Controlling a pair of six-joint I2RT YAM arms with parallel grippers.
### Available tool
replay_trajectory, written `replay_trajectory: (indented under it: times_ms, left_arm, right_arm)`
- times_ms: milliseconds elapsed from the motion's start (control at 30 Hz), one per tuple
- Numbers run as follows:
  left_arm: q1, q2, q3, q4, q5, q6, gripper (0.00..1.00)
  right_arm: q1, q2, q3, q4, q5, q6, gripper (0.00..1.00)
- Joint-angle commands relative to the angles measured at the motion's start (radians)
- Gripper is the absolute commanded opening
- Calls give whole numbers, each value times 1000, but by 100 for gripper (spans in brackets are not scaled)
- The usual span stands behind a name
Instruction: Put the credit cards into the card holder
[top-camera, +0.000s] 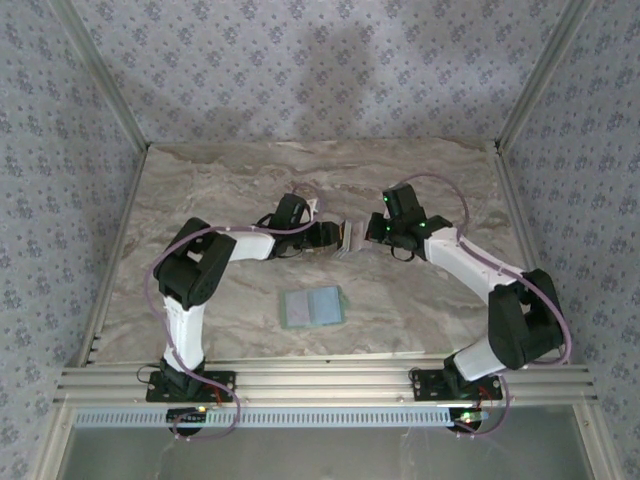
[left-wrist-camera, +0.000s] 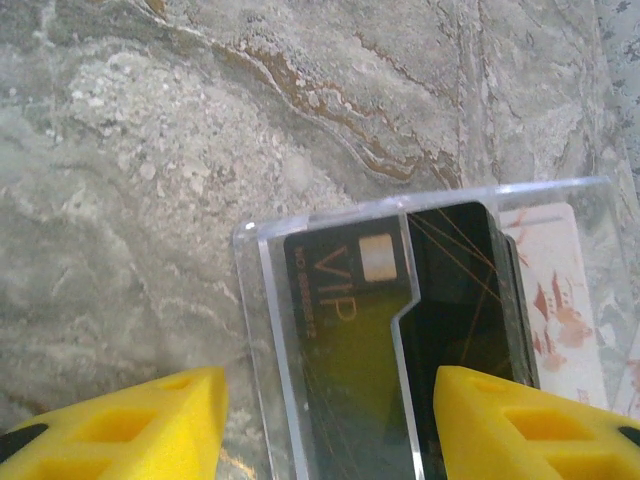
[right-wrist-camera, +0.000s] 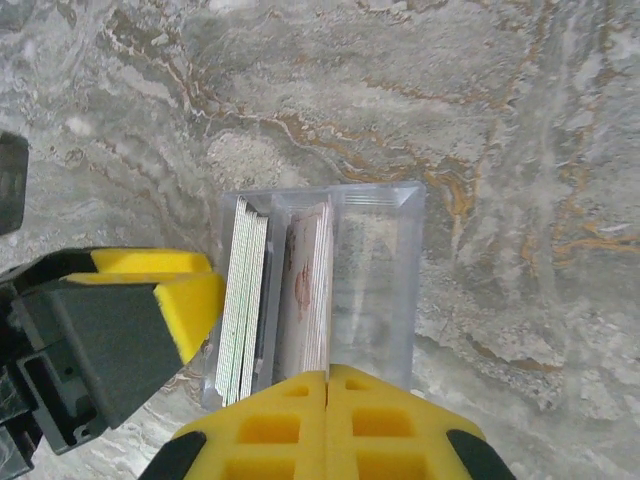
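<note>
Walls covered with pale blue flowered paper (top-camera: 300, 60) close three sides of a bench (top-camera: 200, 190) with a grey-brown marble pattern. In its middle, between the two arms, stands a small clear plastic box (right-wrist-camera: 375, 260). The credit cards are inside it, standing on their edges: a silvery-grey striped stack (right-wrist-camera: 245, 300), a white card with red print (right-wrist-camera: 305, 290) and a black card with gold "VIP" letters (left-wrist-camera: 340, 330). The card holder, a flat sage-green wallet of two panels (top-camera: 313, 307), lies nearer to the arm bases, well apart from the box.

The left pincer (left-wrist-camera: 330, 380) is open at the box's left side, with one yellow pad against its side wall. Whether it really presses, I cannot tell. The right pincer (right-wrist-camera: 328, 385) is clenched right at the near edge of the white card. Whether the card sits between the pads is hidden.

I judge the cards to be light, stiff and smooth, so they may slip. The best place to take one is its free upper edge, pinched on both flat faces and lifted straight, so that the neighbours do not come with it. The box seems light too and may tip without support.
</note>
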Motion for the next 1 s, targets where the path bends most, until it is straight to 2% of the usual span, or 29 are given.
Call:
replay_trajectory:
  times_ms: [0,333,567,700,767,967]
  left_arm:
    - [-7,-85,-31,17,8,25,58]
    - [-5,-299,-180,13,-33,59,64]
    - [-13,-506,-341,-102,-183,109,68]
    - [-22,-603,-417,-172,-284,119,70]
    - [-38,-634,-452,-202,-333,127,70]
    - [-103,-624,-548,-201,-418,125,67]
  right_arm:
    - [8,-47,-22,-32,71,20,2]
    - [81,-178,-85,5,157,38,0]
    - [222,-229,-150,68,173,11,0]
    - [285,-223,-208,160,92,8,0]
    - [303,-206,-242,225,12,1,0]
    - [326,-123,-314,391,-212,18,0]
